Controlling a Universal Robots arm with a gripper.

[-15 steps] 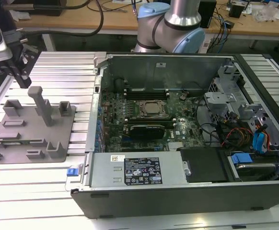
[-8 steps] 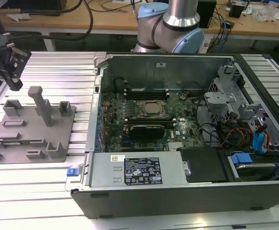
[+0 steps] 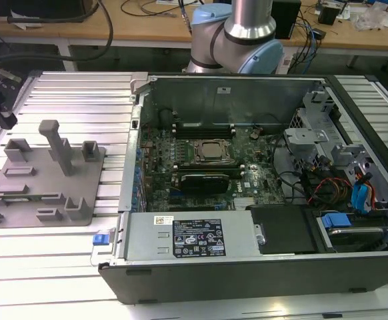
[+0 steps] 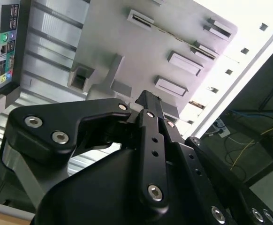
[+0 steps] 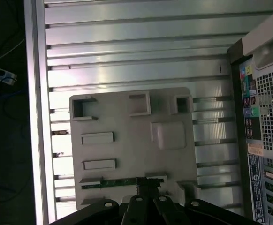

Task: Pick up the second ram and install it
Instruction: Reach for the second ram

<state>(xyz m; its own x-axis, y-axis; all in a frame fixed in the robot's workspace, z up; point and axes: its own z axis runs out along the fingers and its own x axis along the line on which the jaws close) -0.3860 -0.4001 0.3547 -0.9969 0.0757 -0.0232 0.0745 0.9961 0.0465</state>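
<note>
The second ram (image 5: 109, 182) is a thin green stick lying in a slot near one edge of the grey fixture plate (image 5: 127, 154). It appears as a green strip (image 3: 35, 197) in the first wrist view. My gripper (image 5: 148, 182) hangs well above the plate with its black fingers pressed together and nothing between them; in the first wrist view the tips line up with one end of the stick. In the exterior view the gripper (image 3: 4, 115) is at the far left, above the plate. The second wrist view shows its fingertips (image 4: 148, 99) over the plate.
The open computer case (image 3: 247, 267) takes up the middle and right of the exterior view, with the motherboard, processor socket (image 3: 212, 152) and a black expansion card (image 3: 204, 180) inside. The fixture plate (image 3: 44, 180) carries a tall post (image 3: 59, 143) and several holders. Ribbed aluminium table (image 3: 74, 93) surrounds it.
</note>
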